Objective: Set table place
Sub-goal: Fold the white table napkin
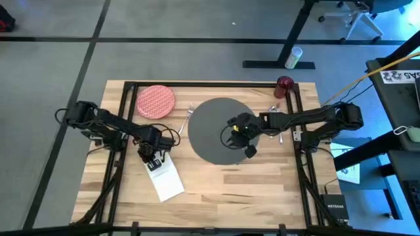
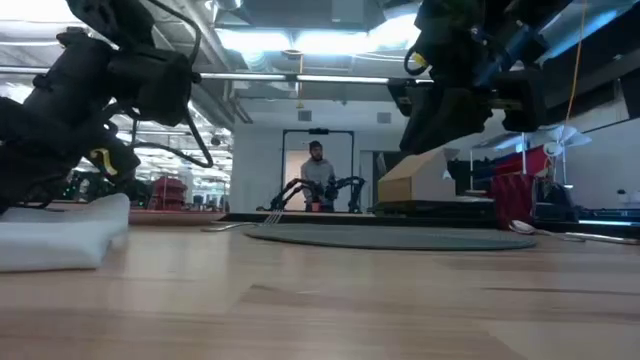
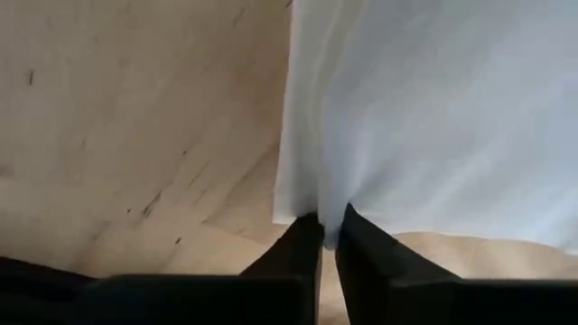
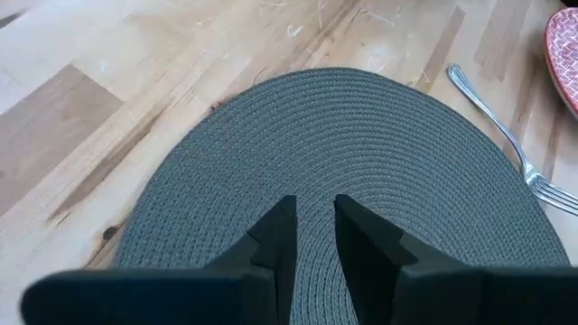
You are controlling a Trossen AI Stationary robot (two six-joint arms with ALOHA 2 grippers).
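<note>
Napkin (image 1: 165, 177) lay white and folded on the tabletop (image 1: 236, 190), toward the near left corner, well apart from the round dark grey mat (image 1: 213, 131) at the middle. The left tool (image 1: 153, 159) sat at the napkin's far edge; in the left wrist view its fingers (image 3: 302, 236) stood pressed nearly together, pinching that edge of the cloth (image 3: 424, 117). The right tool (image 1: 244, 134) hovered over the mat's right part, and its fingers (image 4: 280, 230) stood slightly parted with nothing between them.

A silver fork (image 1: 185, 118) lay just beside the mat's left rim, the red patterned plate (image 1: 155, 101) rested at the far left, and the small dark red cup (image 1: 285, 83) stood at the far right corner. More cutlery (image 1: 281, 108) lay to the right of the mat, partly hidden by the arm.

Judging by the pinch, the step in hand was moving the napkin toward the mat. Doing it well would call for a firm hold through all layers, lifting enough that the fold did not drag open, and setting it flat beside the mat without nudging the fork.

Beyond the tabletop, a box at the lower right (image 1: 335, 210) and a sheet at the upper right (image 1: 397, 76) carried print too small to read.
</note>
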